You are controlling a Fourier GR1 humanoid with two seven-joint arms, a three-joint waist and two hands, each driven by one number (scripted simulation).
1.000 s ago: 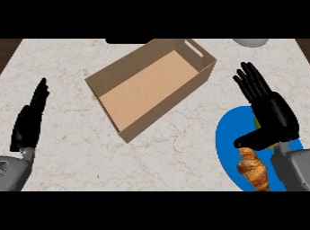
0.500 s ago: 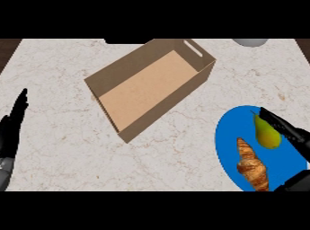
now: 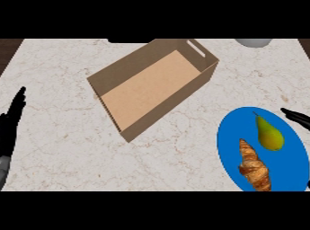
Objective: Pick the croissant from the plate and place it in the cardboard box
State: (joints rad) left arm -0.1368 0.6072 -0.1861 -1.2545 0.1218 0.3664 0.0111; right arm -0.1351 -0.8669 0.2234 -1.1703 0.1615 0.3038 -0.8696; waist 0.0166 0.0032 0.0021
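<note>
Croissant, golden-brown and flaky [image 3: 255,169], lies ungrasped on the blue round plate [image 3: 232,134] beside a green pear [image 3: 269,134]; open brown cardboard box [image 3: 150,85] sits upper-centre, holding nothing. Right hand [image 3: 306,120] fingers straight at plate's right rim; left hand [image 3: 5,130] rests open, left edge. Everything remains.

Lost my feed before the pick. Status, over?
Left hand open, resting at left edge. Right hand open beside plate. Croissant on plate, untouched, pear next to it. Cardboard box unobstructed.
</note>
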